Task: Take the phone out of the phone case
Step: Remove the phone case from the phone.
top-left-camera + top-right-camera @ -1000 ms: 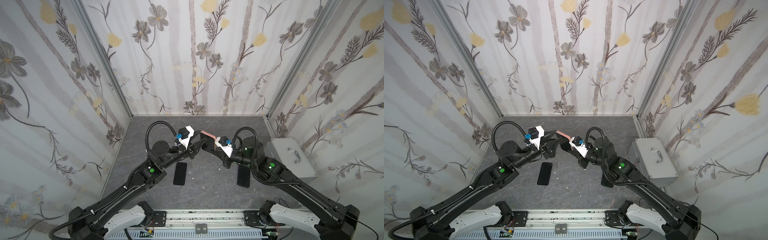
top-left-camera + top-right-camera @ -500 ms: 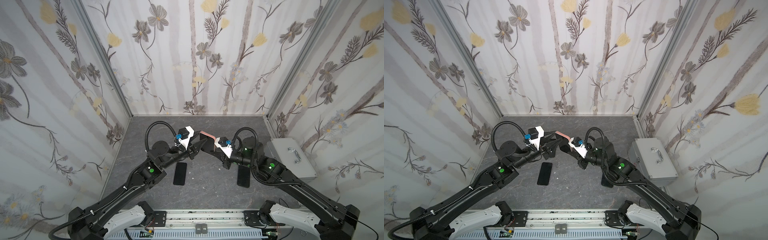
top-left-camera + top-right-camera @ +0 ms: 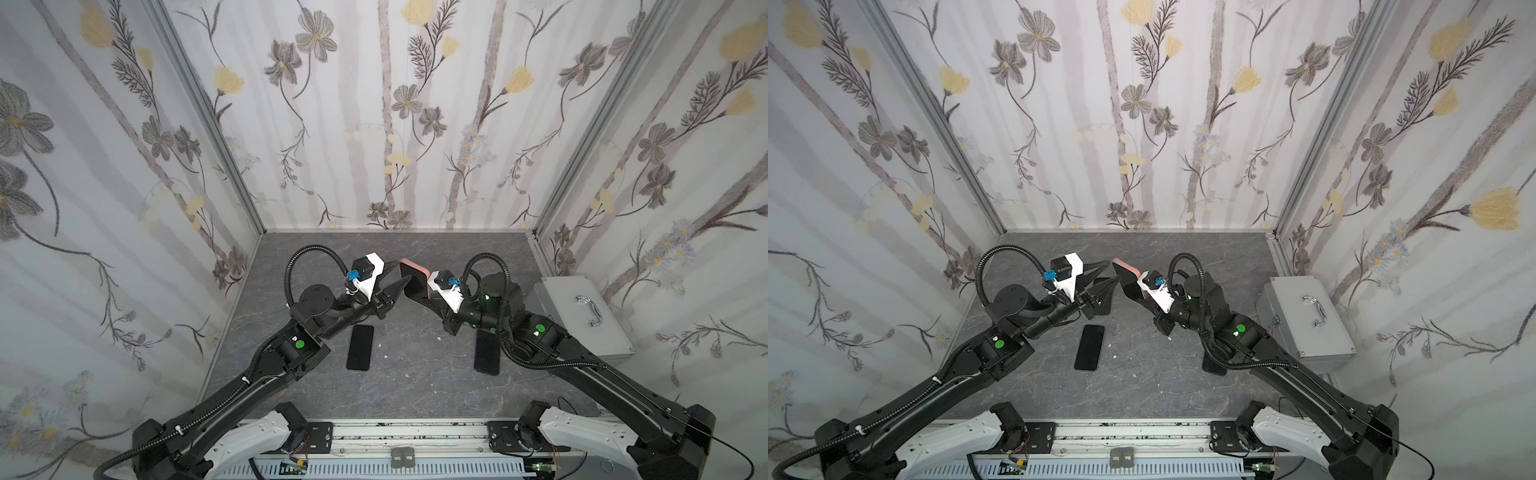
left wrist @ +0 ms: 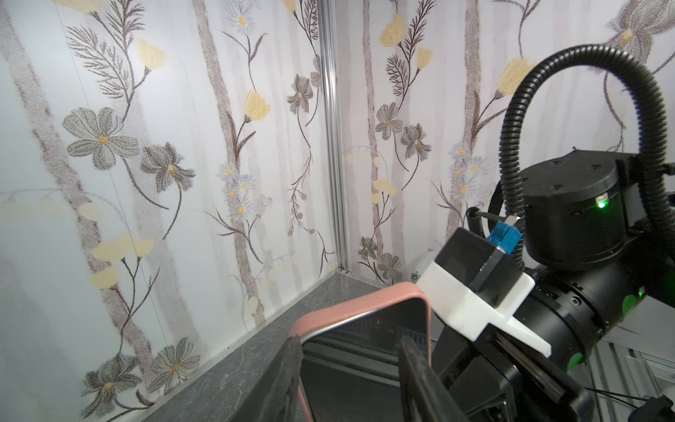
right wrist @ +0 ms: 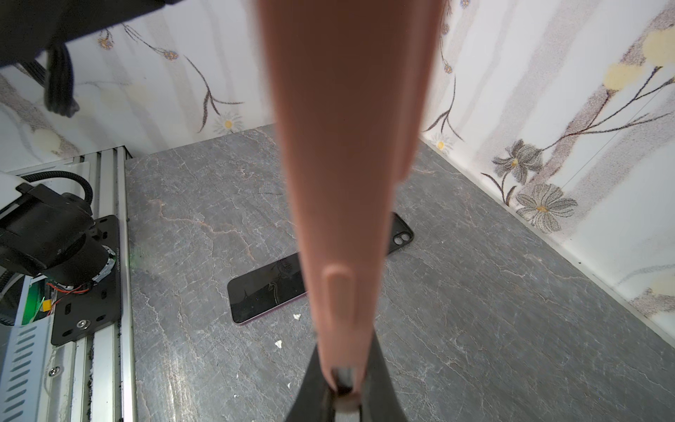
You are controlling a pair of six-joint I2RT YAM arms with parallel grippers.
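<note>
Right claw (image 5: 341, 392) clenched on pink phone case (image 4: 365, 303) — left claw (image 4: 350, 350) parted, straddling its corner; peel there — hold firm.

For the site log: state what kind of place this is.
Likely a robot test booth, not a home: flowered wall panels enclose a stone-look tabletop, with two arms bolted to a metal rail.

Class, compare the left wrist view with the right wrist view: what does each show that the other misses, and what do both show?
Only the left wrist view shows the dark phone screen seated in the case, the left claw's fingers on either side of it, and the right arm's white camera mount.

Only the right wrist view shows the bare black phone and empty black case on the grey stone-pattern table, plus the right claw shut on the case's edge.

Both show the pink rubbery phone case.
</note>
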